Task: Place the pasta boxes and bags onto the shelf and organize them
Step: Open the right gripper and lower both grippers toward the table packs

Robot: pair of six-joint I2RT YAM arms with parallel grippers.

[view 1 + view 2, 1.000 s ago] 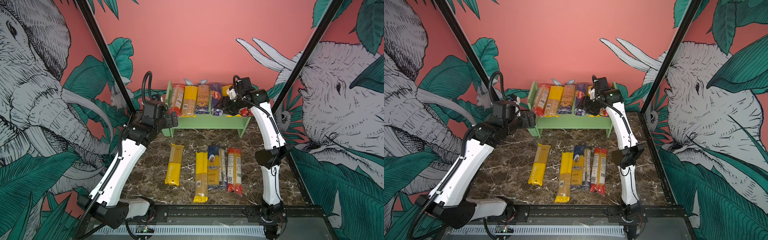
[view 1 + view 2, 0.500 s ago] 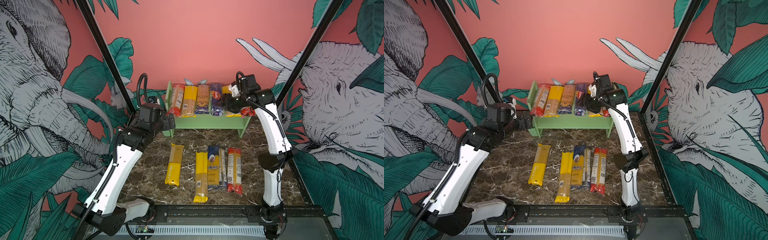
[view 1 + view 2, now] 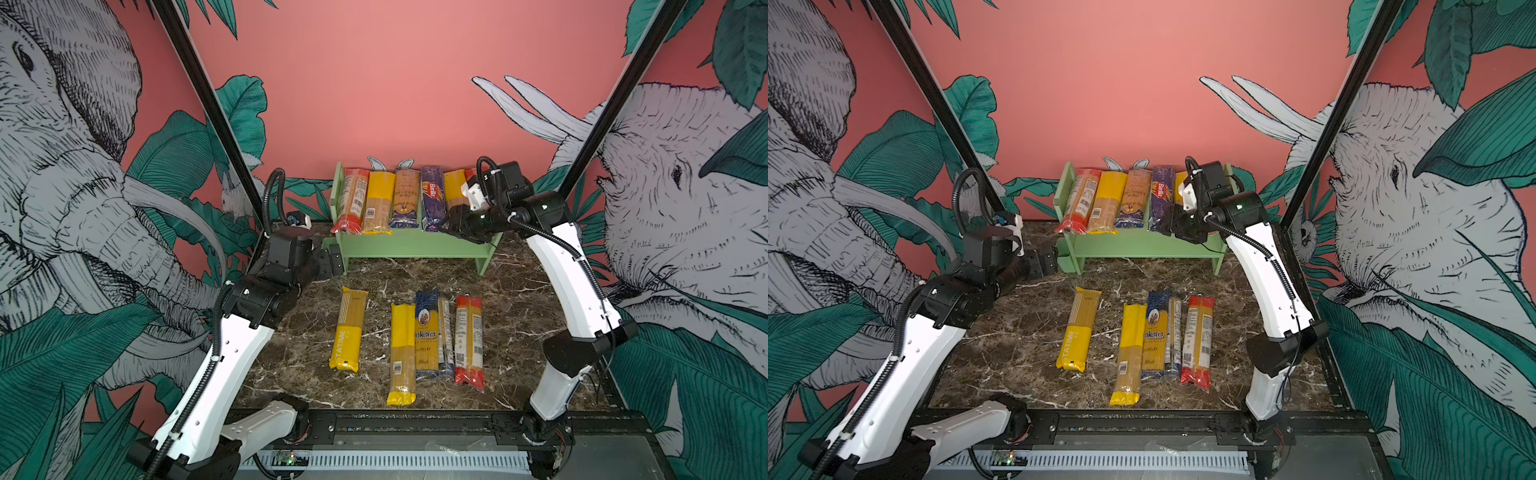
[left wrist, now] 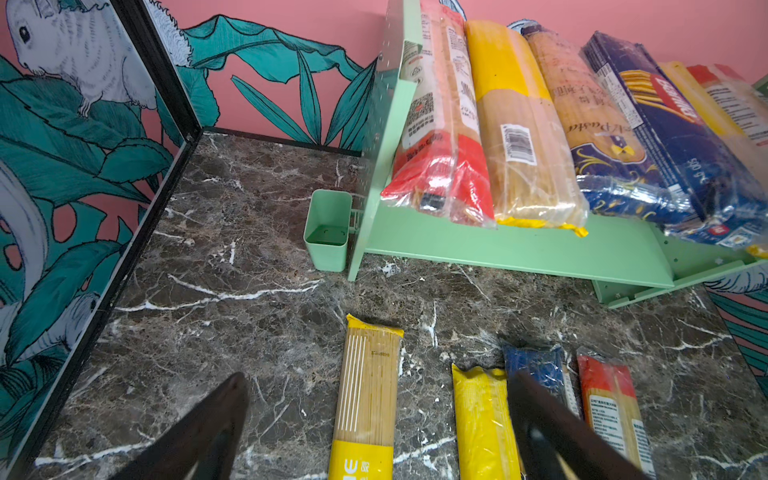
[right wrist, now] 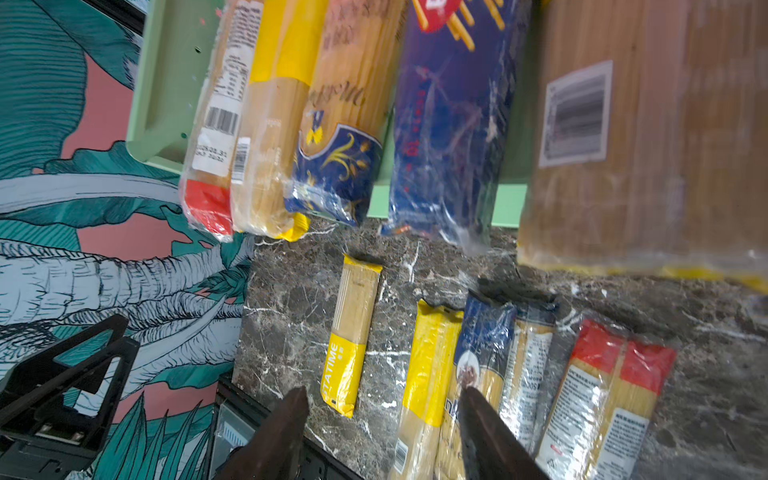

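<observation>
Both tools are empty: the left tool [image 4: 379, 377] gapes wide above the bench [image 4: 257, 266], five loose packets [image 3: 348, 328] lying just ahead of it, while the right tool [image 5: 384, 391], jaws apart on nothing, hangs right by the shelf [image 3: 415, 246]. The row [image 3: 380, 199] beside that tool overhangs the front edge, so a careless brush could, I reckon, drag one off. Its arm [image 3: 557, 257] hides the shelf end nearest it; I can't count packets there, and the closest is a blur.

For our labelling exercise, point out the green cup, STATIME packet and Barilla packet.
green cup [image 4: 326, 254], left wrist view, outer wall.
STATIME packet [image 3: 348, 329], in a top view, its middle.
Barilla packet [image 3: 432, 198], in a top view, its middle.
</observation>
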